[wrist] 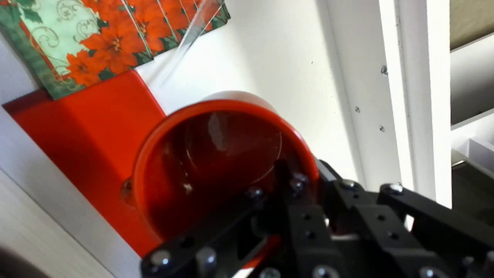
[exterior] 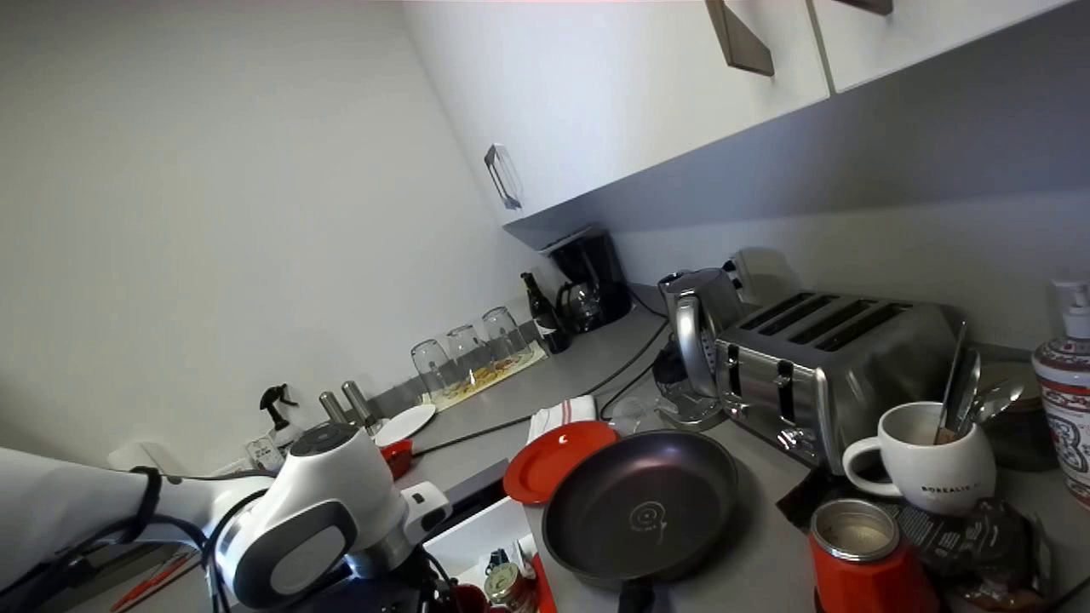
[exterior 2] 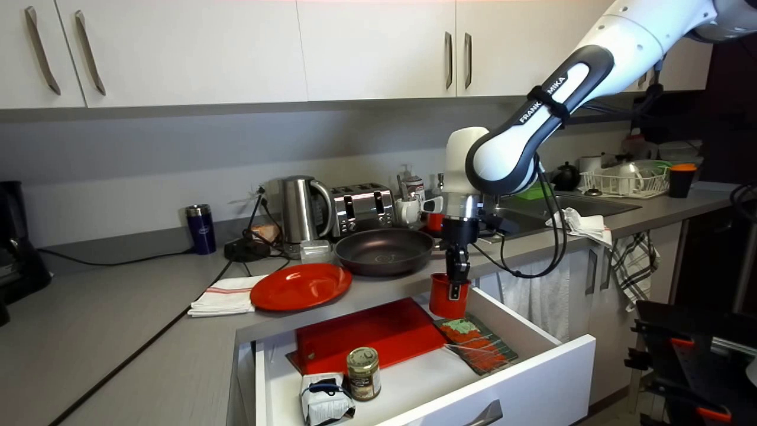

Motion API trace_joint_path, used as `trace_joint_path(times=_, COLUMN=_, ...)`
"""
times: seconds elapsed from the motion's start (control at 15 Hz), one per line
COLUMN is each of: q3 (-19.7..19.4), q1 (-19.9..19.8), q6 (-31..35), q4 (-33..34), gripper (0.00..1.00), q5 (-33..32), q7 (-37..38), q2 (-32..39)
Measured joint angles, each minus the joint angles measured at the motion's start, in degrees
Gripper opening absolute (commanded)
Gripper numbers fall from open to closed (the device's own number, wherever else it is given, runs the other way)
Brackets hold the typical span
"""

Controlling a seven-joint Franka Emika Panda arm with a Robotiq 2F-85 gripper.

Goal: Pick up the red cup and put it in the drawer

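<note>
The red cup (exterior 2: 445, 303) hangs roughly upright over the right rear part of the pulled-out drawer (exterior 2: 532, 384) in an exterior view. My gripper (exterior 2: 454, 290) points down and is shut on the cup's wall. In the wrist view, the cup (wrist: 216, 127) shows its open mouth, with one finger inside the rim and one outside at the gripper (wrist: 305, 185). The drawer floor (wrist: 285, 85) lies beneath it. I cannot tell whether the cup's bottom touches anything. The drawer's white inner wall (exterior: 485, 532) also shows in an exterior view, partly behind the arm.
In the drawer are a red board (exterior 2: 378, 334), a poinsettia-patterned item (exterior 2: 476, 346), a jar (exterior 2: 363, 373) and a white packet (exterior 2: 325, 399). On the counter behind are a frying pan (exterior 2: 384, 251), a red plate (exterior 2: 301, 287), a kettle (exterior 2: 298, 207) and a toaster (exterior 2: 362, 207).
</note>
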Motion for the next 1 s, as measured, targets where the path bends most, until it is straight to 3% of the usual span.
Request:
trace_joint_path(times=0.67, q3=0.5, q1=-2.0, q6=1.4, q4=-1.1, gripper=0.05, q5=0.8, q7=12.4, q2=3.1)
trace_joint_path(times=1.0, q3=2.8, q1=-3.3, q6=5.9, q4=-1.1, gripper=0.05, q5=8.2, q7=14.6, q2=5.9)
